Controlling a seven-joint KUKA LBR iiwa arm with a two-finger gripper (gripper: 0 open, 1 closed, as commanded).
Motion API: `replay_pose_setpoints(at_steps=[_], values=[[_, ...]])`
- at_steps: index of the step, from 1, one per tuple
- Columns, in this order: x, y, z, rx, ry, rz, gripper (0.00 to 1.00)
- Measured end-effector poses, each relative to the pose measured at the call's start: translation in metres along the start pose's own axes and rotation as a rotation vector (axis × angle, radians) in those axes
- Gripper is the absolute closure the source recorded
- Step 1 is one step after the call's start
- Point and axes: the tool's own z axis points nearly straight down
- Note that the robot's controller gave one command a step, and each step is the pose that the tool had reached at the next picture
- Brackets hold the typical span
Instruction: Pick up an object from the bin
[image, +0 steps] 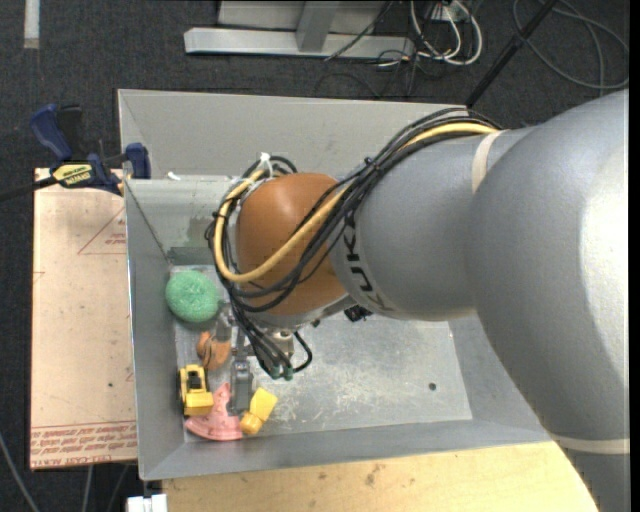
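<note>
My gripper (241, 372) reaches down into the bin's front left corner, mostly hidden under the arm's wrist. Its tip stands among a cluster of small toys. A small brown and orange thing (211, 348) lies just left of it. A yellow toy vehicle (195, 389) sits a little further front-left. A yellow block (259, 409) lies just in front of the tip, on a flat pink thing (214, 427) against the front wall. Whether the gripper touches any of them is hidden.
A fuzzy green ball (192, 296) rests by the left wall, behind the toy cluster. The arm, with its orange cover and cables, spans the bin from the right and hides the middle of the floor.
</note>
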Motion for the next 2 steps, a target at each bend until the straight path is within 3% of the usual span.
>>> replay_pose_setpoints(at_steps=[1, 2], values=[[-0.002, -0.001, -0.004, -0.001, -0.006, 0.004, 0.00], [0.015, -0.004, 0.030, -0.002, -0.012, -0.054, 0.00]])
